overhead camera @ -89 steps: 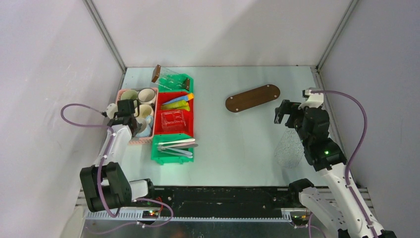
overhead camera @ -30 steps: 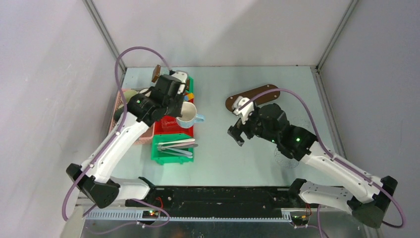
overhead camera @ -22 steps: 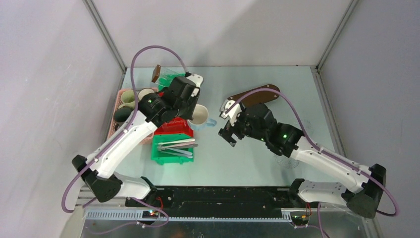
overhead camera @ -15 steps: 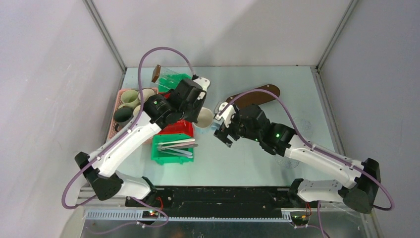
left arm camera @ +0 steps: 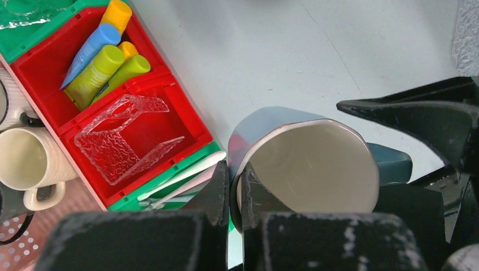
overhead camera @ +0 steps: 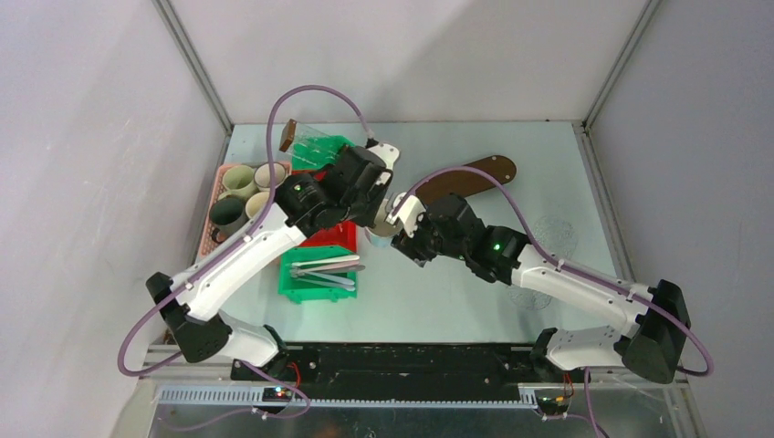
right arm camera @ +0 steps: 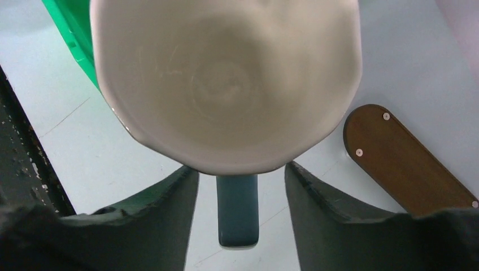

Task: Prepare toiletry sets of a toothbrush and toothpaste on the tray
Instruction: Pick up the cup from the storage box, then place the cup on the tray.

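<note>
Pale table [overhead camera: 438, 301], red bin [left arm camera: 175, 118] nearby; left pincer [left arm camera: 233, 178] tight on mug [left arm camera: 310, 164], right pincer [right arm camera: 240, 169] apart

The top view looks down from above and behind the near edge of the table [overhead camera: 438, 301], taking in all of it. Both wrist views sit close to the pale blue mug [left arm camera: 313, 169]: left over its rim, right into its mouth, seemingly from the handle side. All share that mug.
</note>
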You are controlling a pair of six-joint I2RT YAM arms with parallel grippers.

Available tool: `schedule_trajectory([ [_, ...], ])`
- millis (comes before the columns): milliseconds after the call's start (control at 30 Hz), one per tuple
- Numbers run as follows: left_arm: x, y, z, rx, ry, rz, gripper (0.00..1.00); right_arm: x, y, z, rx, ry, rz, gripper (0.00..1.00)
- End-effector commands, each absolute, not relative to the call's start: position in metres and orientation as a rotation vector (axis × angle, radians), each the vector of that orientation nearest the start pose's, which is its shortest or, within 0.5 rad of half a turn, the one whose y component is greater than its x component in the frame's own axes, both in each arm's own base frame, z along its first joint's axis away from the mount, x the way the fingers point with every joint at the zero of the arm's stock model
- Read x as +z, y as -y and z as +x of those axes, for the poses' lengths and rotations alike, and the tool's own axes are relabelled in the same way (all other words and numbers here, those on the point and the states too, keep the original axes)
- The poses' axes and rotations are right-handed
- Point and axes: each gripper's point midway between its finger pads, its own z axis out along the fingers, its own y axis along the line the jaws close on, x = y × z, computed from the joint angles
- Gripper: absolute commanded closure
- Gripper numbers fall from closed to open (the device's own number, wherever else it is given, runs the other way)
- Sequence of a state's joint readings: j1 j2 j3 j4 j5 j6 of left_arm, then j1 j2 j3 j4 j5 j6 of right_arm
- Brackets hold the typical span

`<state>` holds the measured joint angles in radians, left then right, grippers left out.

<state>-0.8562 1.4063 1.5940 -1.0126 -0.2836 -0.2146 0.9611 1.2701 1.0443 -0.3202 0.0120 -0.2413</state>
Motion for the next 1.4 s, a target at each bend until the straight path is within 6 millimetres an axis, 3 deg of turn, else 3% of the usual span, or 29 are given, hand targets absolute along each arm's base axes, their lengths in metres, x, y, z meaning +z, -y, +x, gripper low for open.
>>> schedule_trajectory([
  [0, 0.301, 0.251, 0.262, -0.283, -2.196, 0.547, 1.00, 0.229, -0.316, 0.238, 0.405, -1.712, -1.181, 0.44],
  [67, 0.298, 0.253, 0.262, -0.286, -2.202, 0.544, 1.00, 0.228, -0.316, 0.236, 0.406, -1.710, -1.192, 0.54],
  [233, 0.296, 0.258, 0.263, -0.306, -2.208, 0.531, 1.00, 0.227, -0.313, 0.232, 0.407, -1.711, -1.218, 0.96],
  [267, 0.297, 0.258, 0.263, -0.306, -2.205, 0.525, 1.00, 0.226, -0.311, 0.232, 0.403, -1.715, -1.220, 0.99],
  [333, 0.298, 0.255, 0.265, -0.294, -2.200, 0.502, 0.95, 0.226, -0.309, 0.233, 0.410, -1.722, -1.220, 1.00],
  [400, 0.301, 0.249, 0.268, -0.266, -2.189, 0.458, 0.85, 0.228, -0.308, 0.232, 0.442, -1.723, -1.219, 1.00],
  [567, 0.317, 0.230, 0.272, -0.224, -2.128, 0.366, 0.49, 0.234, -0.299, 0.239, 0.460, -1.731, -1.176, 1.00],
  [700, 0.339, 0.201, 0.272, -0.215, -2.053, 0.259, 0.28, 0.235, -0.283, 0.255, 0.436, -1.768, -1.116, 1.00],
  [733, 0.336, 0.193, 0.275, -0.205, -2.046, 0.234, 0.22, 0.235, -0.280, 0.259, 0.434, -1.776, -1.101, 1.00],
  [767, 0.351, 0.180, 0.269, -0.230, -2.000, 0.200, 0.19, 0.235, -0.274, 0.267, 0.419, -1.789, -1.072, 1.00],
  [867, 0.356, 0.145, 0.269, -0.230, -1.935, 0.090, 0.07, 0.235, -0.254, 0.288, 0.368, -1.827, -0.984, 1.00],
  [933, 0.358, 0.123, 0.265, -0.219, -1.891, 0.035, 0.02, 0.237, -0.241, 0.300, 0.346, -1.849, -0.922, 1.00],
  [1133, 0.355, 0.068, 0.241, -0.144, -1.742, -0.077, 0.00, 0.236, -0.193, 0.346, 0.229, -1.881, -0.768, 1.00],
  [1367, 0.339, 0.029, 0.215, -0.081, -1.628, -0.154, 0.00, 0.225, -0.132, 0.401, 0.107, -1.916, -0.582, 1.00],
])
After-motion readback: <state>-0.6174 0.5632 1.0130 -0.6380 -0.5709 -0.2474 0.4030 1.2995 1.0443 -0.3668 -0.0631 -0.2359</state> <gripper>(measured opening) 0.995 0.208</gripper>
